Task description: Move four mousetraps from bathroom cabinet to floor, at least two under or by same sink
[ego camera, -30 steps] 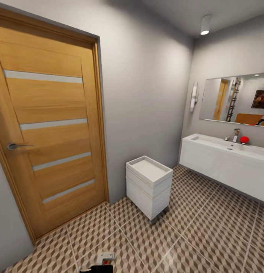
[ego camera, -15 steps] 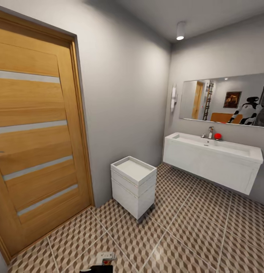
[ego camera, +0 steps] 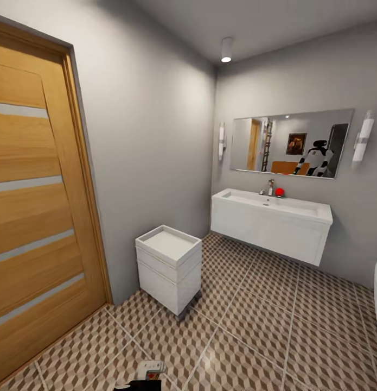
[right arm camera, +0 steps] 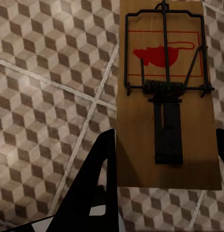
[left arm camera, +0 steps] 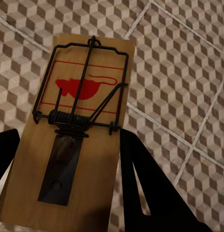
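mousetrap (left arm camera: 75,130) base cut off, claw (left arm camera: 68,159) fingers flanking

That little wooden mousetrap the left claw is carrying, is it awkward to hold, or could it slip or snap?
The mousetrap in the left gripper looks like a flat, stiff wooden board, so it probably won't flop. It seems thin and likely light. The smooth edges might slip between the fingers, and the wire bar and spring on top look delicate.
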You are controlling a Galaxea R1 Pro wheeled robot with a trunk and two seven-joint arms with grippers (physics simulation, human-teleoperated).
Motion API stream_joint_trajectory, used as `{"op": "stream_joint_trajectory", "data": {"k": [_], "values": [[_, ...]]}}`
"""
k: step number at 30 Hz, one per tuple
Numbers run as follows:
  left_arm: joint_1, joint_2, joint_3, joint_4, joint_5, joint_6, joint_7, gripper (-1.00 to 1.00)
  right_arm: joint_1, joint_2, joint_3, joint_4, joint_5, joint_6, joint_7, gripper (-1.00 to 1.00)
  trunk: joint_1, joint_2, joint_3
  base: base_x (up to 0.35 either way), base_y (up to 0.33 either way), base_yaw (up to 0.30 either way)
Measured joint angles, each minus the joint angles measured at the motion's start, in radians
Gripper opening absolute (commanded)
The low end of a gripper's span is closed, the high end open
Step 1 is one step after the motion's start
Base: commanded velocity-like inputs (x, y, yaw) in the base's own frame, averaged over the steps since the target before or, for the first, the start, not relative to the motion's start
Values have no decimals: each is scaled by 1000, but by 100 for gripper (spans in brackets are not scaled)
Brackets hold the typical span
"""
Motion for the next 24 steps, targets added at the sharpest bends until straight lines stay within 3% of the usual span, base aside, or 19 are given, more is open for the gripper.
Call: {"op": "stream_joint_trajectory", "data": {"k": [13,24], "values": [[1,0,0,-1,0,0,0,-100,0,0,1,0,0,8,0,-100,0,0,1,0,0,-105],[2,0,0,-1,0,-1,1,-100,0,0,1,0,0,14,2,-100,0,0,0,0,0,-223]]}}
